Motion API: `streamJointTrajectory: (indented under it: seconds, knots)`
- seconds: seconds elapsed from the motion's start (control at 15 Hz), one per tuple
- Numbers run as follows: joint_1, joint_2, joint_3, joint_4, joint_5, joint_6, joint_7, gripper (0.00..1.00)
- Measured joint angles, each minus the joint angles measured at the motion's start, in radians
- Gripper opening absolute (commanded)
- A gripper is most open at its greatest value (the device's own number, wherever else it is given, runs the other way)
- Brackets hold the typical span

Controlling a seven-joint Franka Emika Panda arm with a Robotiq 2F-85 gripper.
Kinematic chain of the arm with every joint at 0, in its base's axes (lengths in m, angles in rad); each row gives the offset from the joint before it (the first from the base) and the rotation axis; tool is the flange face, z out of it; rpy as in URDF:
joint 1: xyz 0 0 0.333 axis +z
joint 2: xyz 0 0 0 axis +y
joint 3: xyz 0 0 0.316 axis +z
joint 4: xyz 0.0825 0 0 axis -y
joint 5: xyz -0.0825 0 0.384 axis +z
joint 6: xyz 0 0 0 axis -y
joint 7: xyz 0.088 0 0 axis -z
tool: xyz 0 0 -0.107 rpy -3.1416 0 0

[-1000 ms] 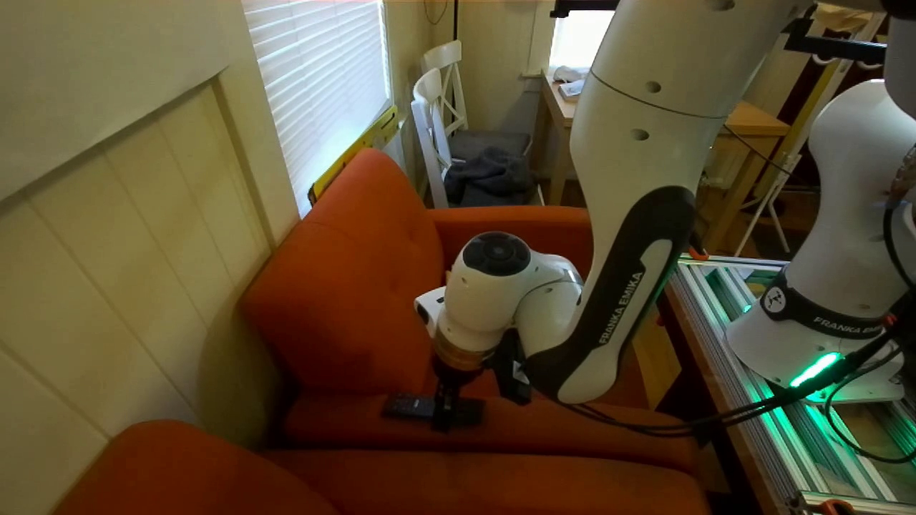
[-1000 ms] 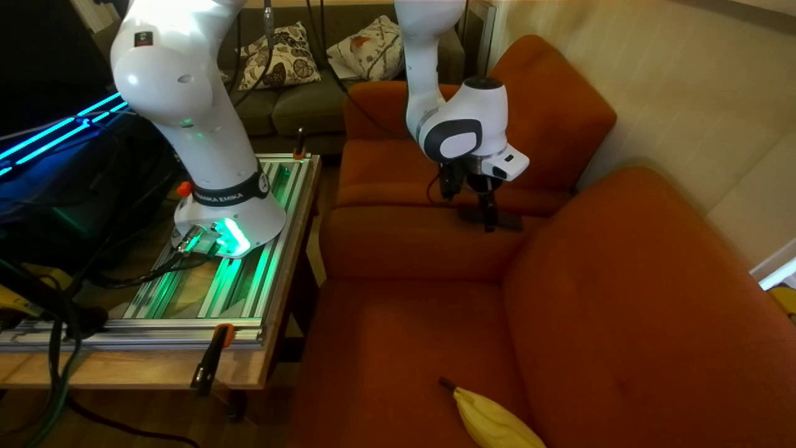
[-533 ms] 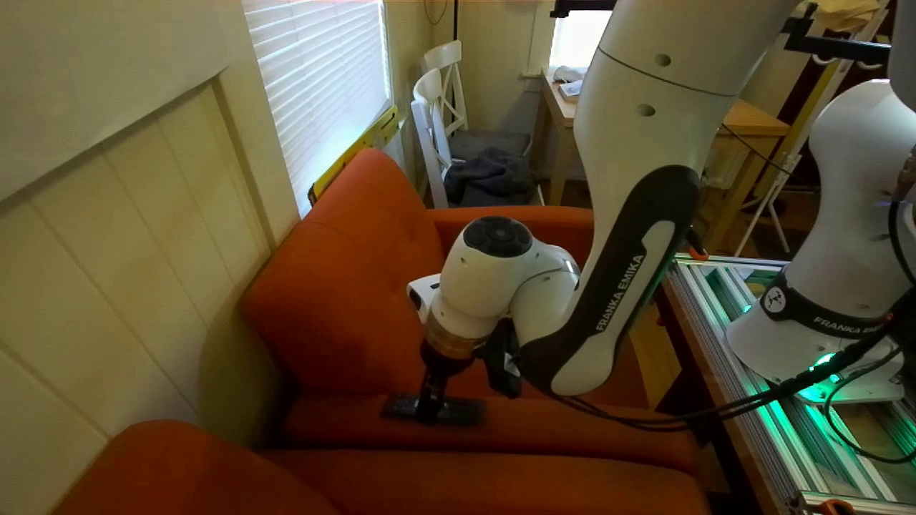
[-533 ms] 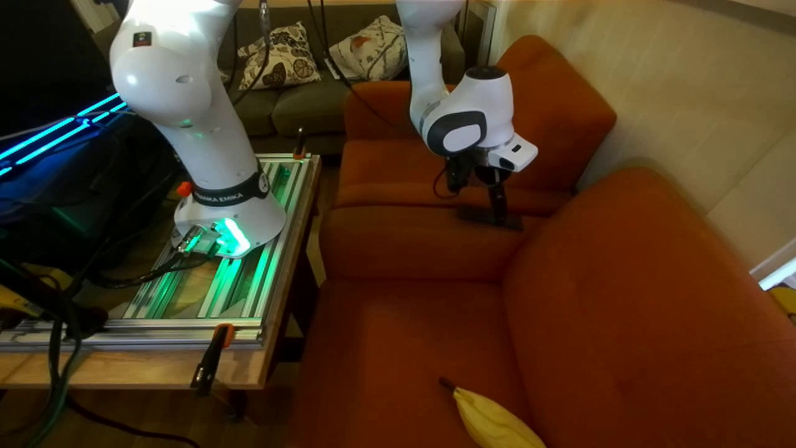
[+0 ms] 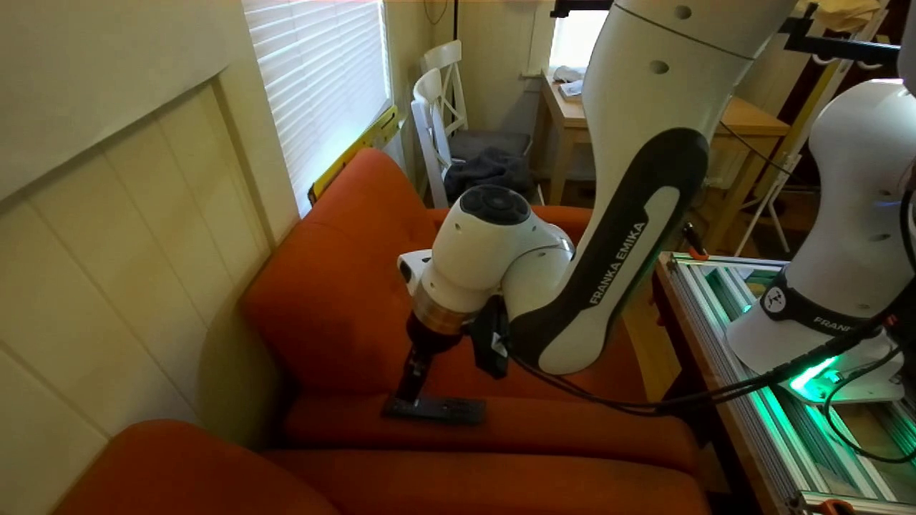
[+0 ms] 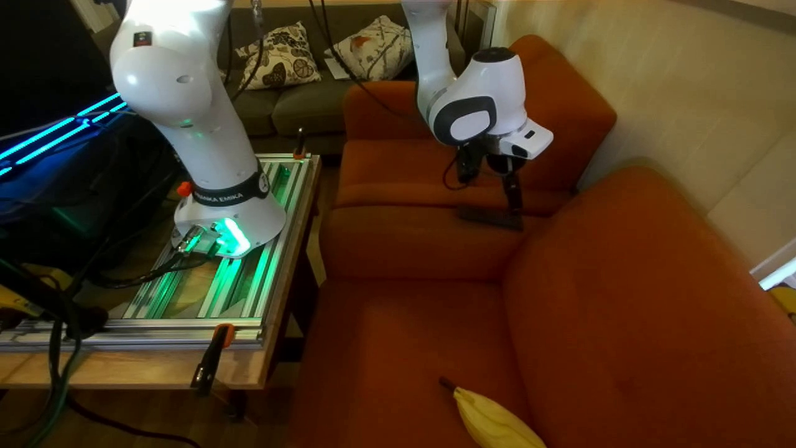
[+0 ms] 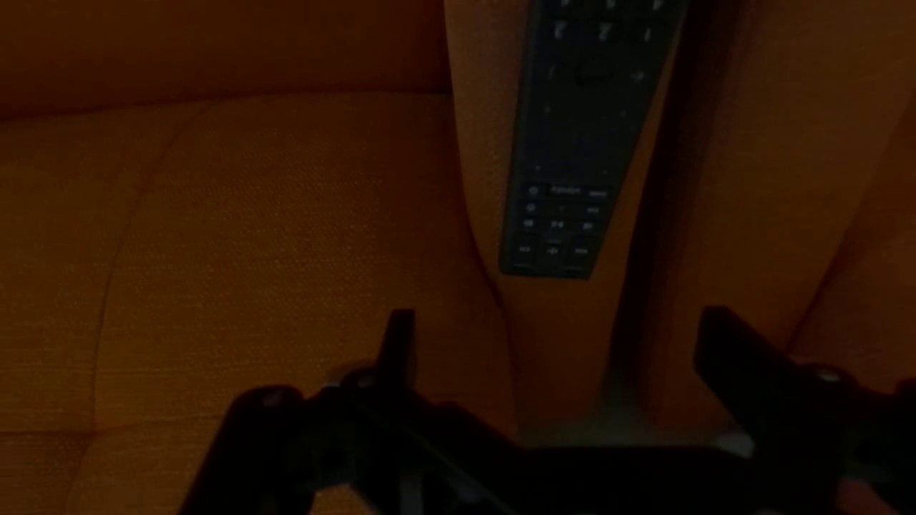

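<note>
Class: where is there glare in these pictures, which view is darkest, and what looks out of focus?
In an exterior view, the window blind glares near white; in both exterior views, green light tints the metal frame; the wrist view is darkest, its gripper dark and soft-edged, seemingly out of focus, while the remote shows some readable digits.

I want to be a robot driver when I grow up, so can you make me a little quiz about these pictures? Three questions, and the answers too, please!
1. Pick one. In both exterior views, what colour is the sofa under the dark remote?
A) blue
B) orange
C) white

2. True or false? In the wrist view, the jaws are shut tight on the remote.

3. Fill in the blank. In an exterior view, a yellow ____ lies on a seat.

Key:
1. B
2. False: the jaws stand open, and the remote shows beyond them.
3. banana
</note>
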Motion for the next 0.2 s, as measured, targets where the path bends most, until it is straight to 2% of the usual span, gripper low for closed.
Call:
streamJointTrajectory:
  seconds: [0.2]
  knots:
    - [0.001,-0.016,-0.008,0.001,0.001,-0.001,0.000,1.00]
